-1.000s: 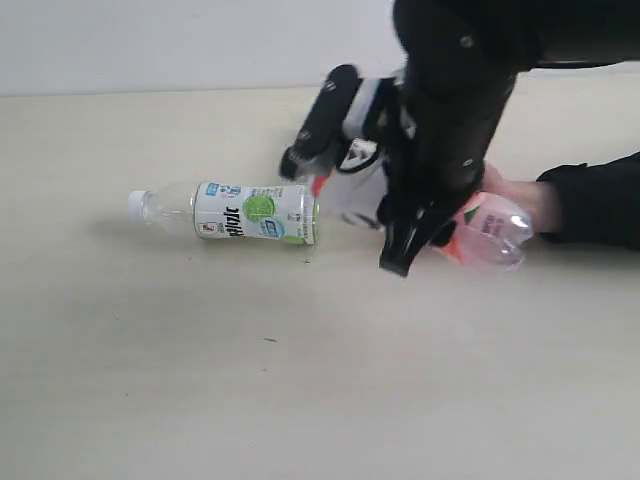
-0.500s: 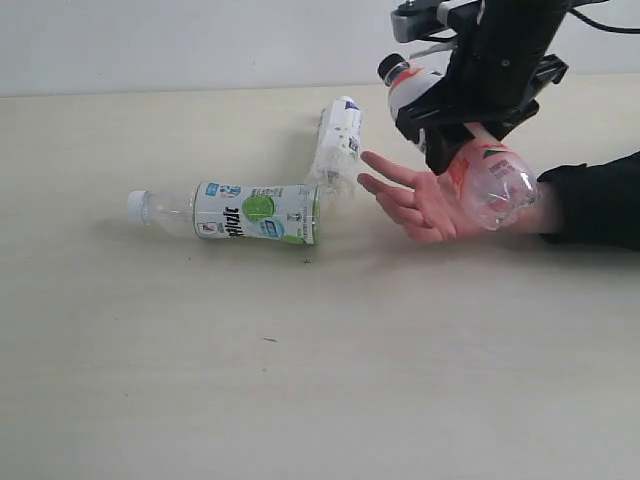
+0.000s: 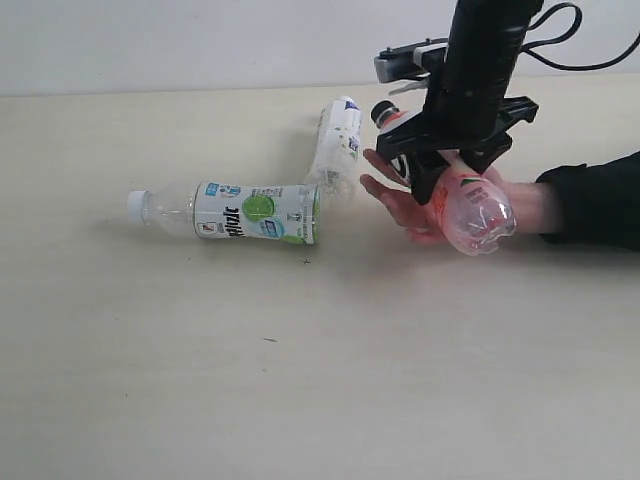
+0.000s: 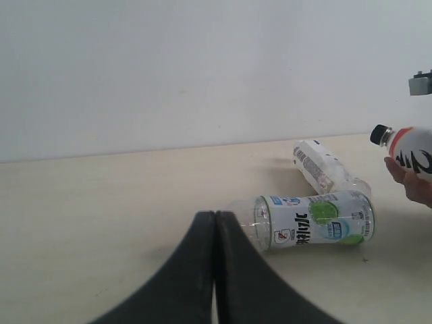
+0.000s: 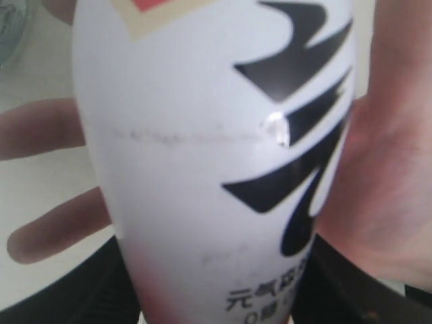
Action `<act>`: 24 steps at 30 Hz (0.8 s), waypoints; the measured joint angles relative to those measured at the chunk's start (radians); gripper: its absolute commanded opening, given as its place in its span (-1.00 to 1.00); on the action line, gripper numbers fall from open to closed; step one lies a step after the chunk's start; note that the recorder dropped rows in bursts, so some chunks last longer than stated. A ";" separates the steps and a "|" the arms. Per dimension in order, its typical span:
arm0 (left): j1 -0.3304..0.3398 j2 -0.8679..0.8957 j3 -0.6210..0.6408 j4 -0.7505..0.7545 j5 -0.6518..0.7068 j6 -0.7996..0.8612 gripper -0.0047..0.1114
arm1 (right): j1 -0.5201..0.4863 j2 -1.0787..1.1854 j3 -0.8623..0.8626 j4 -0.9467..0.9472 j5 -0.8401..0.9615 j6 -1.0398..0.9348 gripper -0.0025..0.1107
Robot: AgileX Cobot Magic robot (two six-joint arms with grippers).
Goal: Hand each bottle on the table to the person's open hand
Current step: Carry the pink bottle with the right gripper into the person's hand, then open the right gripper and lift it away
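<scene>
Left pincer (image 4: 214, 221): I see its fingers pressed together, holding nothing.
Lime-label bottle (image 3: 255, 212): on its side on the table (image 3: 300, 390), white cap pointing left.
Right pincer (image 3: 450, 172): clamped round the black-capped bottle (image 3: 470, 212), tilted over the person's open hand (image 3: 402, 202).
Far bottle (image 3: 338, 142): lying behind the lime-label one.

The black-capped bottle (image 3: 475, 215) has a white-and-pink label with black strokes, the white-capped bottle (image 3: 245, 212) green fruit print, the table (image 3: 300, 380) pale beige.
</scene>
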 measured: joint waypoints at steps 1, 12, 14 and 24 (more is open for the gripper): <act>0.000 0.000 0.000 0.000 0.000 0.000 -0.92 | 0.000 0.003 0.000 0.000 -0.006 0.006 -0.67; 0.000 0.000 0.000 0.000 0.000 0.000 -0.92 | 0.000 0.027 0.000 -0.019 -0.045 0.019 0.13; 0.000 0.000 0.000 0.000 0.000 0.000 -0.92 | 0.000 0.027 0.000 -0.019 -0.047 0.019 0.28; 0.000 0.000 0.000 0.000 0.000 0.000 -0.92 | 0.000 0.020 0.000 -0.027 -0.053 0.017 0.57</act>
